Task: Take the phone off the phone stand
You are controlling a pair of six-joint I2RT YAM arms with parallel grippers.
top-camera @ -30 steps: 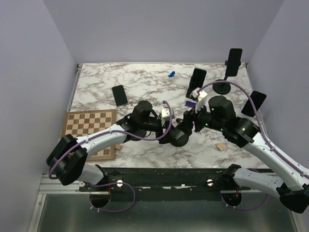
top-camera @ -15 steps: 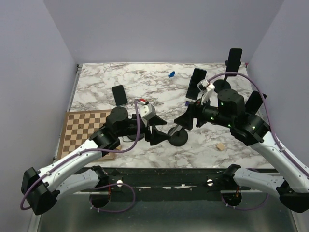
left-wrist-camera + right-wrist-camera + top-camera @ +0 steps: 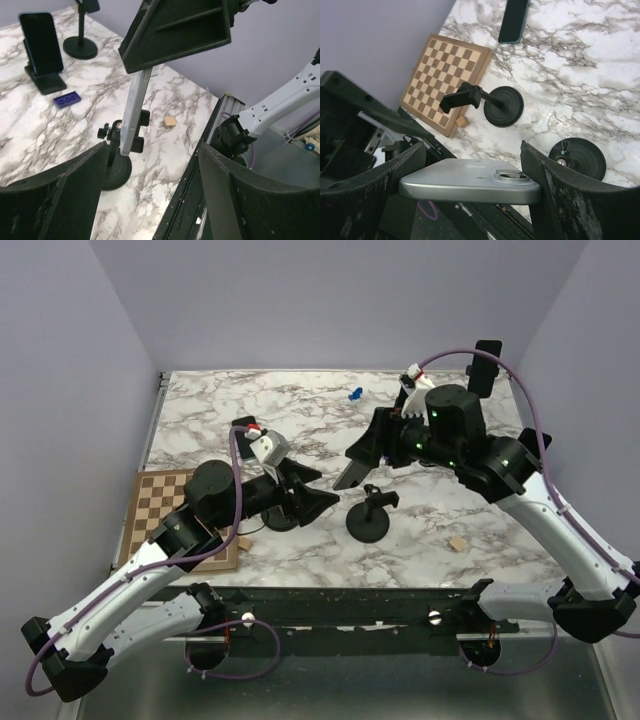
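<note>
My right gripper (image 3: 357, 462) is shut on the phone (image 3: 352, 478) and holds it in the air, above and just left of the black phone stand (image 3: 369, 520). The stand's clamp (image 3: 379, 498) is empty. In the right wrist view the phone's (image 3: 470, 185) silver back with its camera bump lies flat between my fingers, with the stand's base (image 3: 577, 159) below. My left gripper (image 3: 312, 490) is open and empty, left of the stand. In the left wrist view the phone (image 3: 135, 112) hangs edge-on in front of the stand (image 3: 117, 167).
A second stand (image 3: 504, 106) with an empty clamp sits by the chessboard (image 3: 160, 502). A phone (image 3: 514, 20) lies flat at the back left. Another phone stands on a cradle (image 3: 42, 47) near a blue brick (image 3: 67, 99). A wooden block (image 3: 457, 543) lies front right.
Both grippers were together at the stand. The right gripper has lifted up and back with the phone, out of the clamp. The left arm has pulled back to the left, open.
</note>
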